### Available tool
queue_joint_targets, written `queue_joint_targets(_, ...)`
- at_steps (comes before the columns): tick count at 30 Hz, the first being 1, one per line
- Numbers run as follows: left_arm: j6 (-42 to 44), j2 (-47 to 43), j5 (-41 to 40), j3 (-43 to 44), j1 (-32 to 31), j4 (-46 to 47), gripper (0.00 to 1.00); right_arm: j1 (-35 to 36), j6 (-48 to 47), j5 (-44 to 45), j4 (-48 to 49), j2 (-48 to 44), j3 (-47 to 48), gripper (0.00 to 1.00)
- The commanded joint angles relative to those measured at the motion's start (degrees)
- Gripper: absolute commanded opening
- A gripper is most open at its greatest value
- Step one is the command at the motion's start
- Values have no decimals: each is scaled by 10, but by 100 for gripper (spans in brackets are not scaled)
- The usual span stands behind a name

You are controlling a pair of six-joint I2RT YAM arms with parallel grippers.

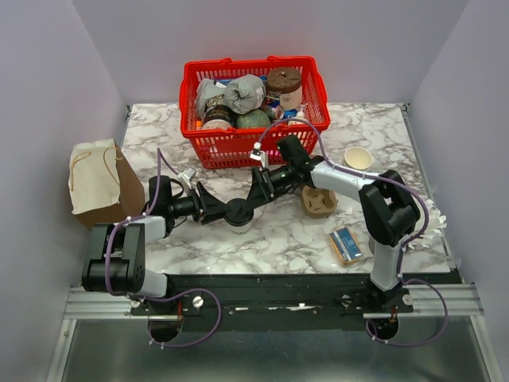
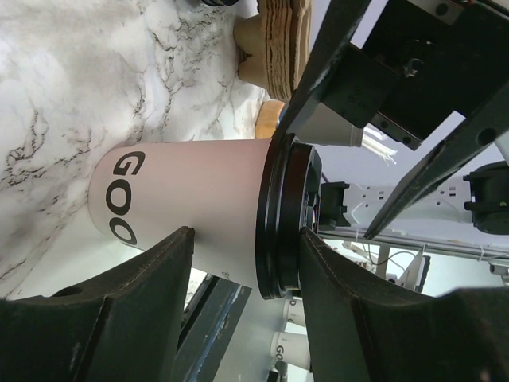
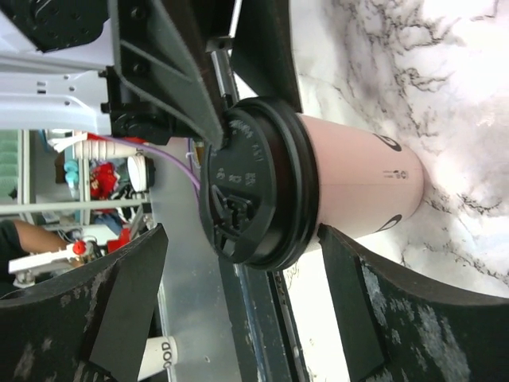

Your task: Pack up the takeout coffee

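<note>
— Where is the takeout coffee (image 1: 239, 215) found?
— It is stood upright on the marble table (image 1: 366, 119), centre-near, between both grippers.
— How are the jaws set?
— The right gripper (image 3: 242, 231) is spread wide around it. The left gripper (image 2: 242, 239) is parted at its side; contact cannot be told.

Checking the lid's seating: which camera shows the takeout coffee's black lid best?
Right wrist: the lid faces it, top and rim visible. Left wrist shows it edge-on; the top view shows only a small dark disc.
</note>
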Motion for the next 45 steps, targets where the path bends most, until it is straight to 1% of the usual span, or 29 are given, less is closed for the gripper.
queue_joint_targets(1,7,19,-26,-23,-8,-3,62,12,10,31,42,26,-28,85)
queue_joint_targets(13,17,21,-42,-49,-8,3,63,12,39,37,115,22,-92,81)
queue_joint_targets(14,15,22,-43,-52,-8,13,63,12,44,36,147,20,-107,81)
queue_joint_targets(18,20,28,-44,-63,-8,34,64,12,74,28,195,19,-138,81)
queue_joint_targets(21,35,45,-45,-61,-8,41,64,12,82,27,224,19,-154,81)
queue_joint_targets(25,51,84,-44,-55,-9,55,64,12,76,34,235,18,-160,81)
queue_joint_targets(28,44,119,-34,-51,-12,101,64,12,67,38,236,19,-161,81)
queue_joint_targets(29,43,127,-32,-47,-14,131,64,12,65,40,237,21,-162,81)
queue_joint_targets(32,34,153,-26,-44,-30,184,63,12,62,47,241,24,-163,81)
queue_joint_targets(35,31,162,-32,-42,-44,214,63,12,62,49,243,30,-160,80)
queue_joint_targets(40,29,158,-29,-37,-59,236,63,11,53,56,239,30,-153,79)
queue_joint_targets(45,-64,144,-9,-16,-61,320,64,6,61,49,237,24,-151,79)
